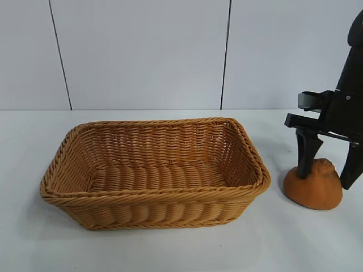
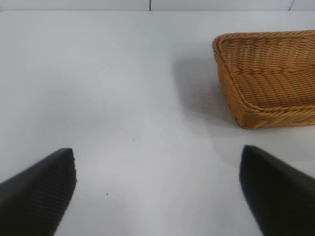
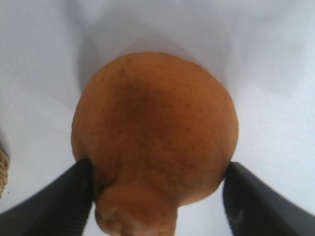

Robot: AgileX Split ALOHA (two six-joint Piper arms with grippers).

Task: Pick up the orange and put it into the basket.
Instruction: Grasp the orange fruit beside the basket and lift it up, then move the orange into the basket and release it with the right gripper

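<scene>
step in hand looks like the grasp: right end effector [image 1: 330,177] is lowered over the orange [image 1: 313,188], fingers [image 1: 308,154] straddling it on both sides. in the right wrist view the finger pads [image 3: 59,201] sit right at the orange's [image 3: 155,142] flanks, touching or just about; can't tell if they are squeezing yet. so fingers are spread around the fruit, not pressed together, and a firm pinch is not confirmed. the orange sits on the white surface [image 1: 170,249], flattened base down, knobby bump up, not lifted.

the orange lies between the right fingers, just beside the basket [image 1: 153,195], off its right end in the exterior view, a small gap apart. the basket has nothing in it.

next move, as i judge it: close on the orange, lift above the braided rim, carry across toward the basket middle, release. risk: lumpy rounded skin could slip if the grip is low or off-centre, and a low lift would clip the rim.

left end effector [image 2: 157,196] is idle, hovering over bare surface with fingers wide apart, holding nothing, the basket's [image 2: 266,78] corner ahead of it.
</scene>
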